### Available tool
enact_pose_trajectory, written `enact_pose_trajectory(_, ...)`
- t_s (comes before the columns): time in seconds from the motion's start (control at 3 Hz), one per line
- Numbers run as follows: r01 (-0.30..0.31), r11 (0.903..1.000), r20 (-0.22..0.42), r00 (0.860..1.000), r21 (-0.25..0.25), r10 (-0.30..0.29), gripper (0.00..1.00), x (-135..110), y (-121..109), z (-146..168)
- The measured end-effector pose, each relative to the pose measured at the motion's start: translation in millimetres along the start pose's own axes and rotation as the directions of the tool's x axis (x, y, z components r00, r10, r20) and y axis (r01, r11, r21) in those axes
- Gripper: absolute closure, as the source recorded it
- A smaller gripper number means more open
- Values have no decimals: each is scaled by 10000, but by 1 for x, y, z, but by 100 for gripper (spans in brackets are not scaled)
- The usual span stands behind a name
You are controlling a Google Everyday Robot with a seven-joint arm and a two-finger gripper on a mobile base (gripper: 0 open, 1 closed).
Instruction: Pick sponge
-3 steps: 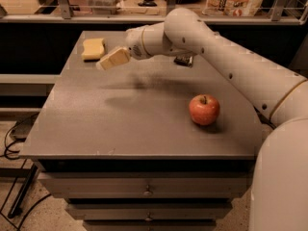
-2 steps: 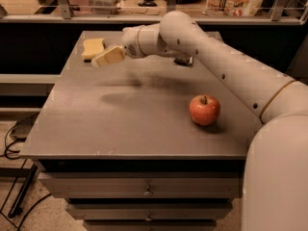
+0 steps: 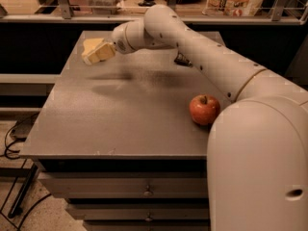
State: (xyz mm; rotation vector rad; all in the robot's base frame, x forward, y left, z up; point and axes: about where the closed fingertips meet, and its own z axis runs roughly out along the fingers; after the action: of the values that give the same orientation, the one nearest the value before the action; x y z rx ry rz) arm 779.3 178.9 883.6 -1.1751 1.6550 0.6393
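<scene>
The yellow sponge [image 3: 90, 43] lies near the far left corner of the grey table [image 3: 120, 119]. My gripper [image 3: 98, 55] is stretched out over the far left of the table, right at the sponge. It covers the sponge's near right part, so only the sponge's far left portion shows. I cannot tell whether it touches the sponge.
A red apple [image 3: 204, 109] sits at the table's right side, next to my arm. A small dark wrapped packet [image 3: 182, 60] lies at the far right, partly behind the arm. The table has drawers below. Shelves and rails stand behind it.
My gripper has moved left and farther back, from just right of the sponge to overlapping it. The sponge, apple and packet have not moved.
</scene>
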Motion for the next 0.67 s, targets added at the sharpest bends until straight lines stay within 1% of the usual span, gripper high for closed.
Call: enact_pose_trajectory(0.67,-262,9989,-598,9979,-380,239,0,17,-4,34)
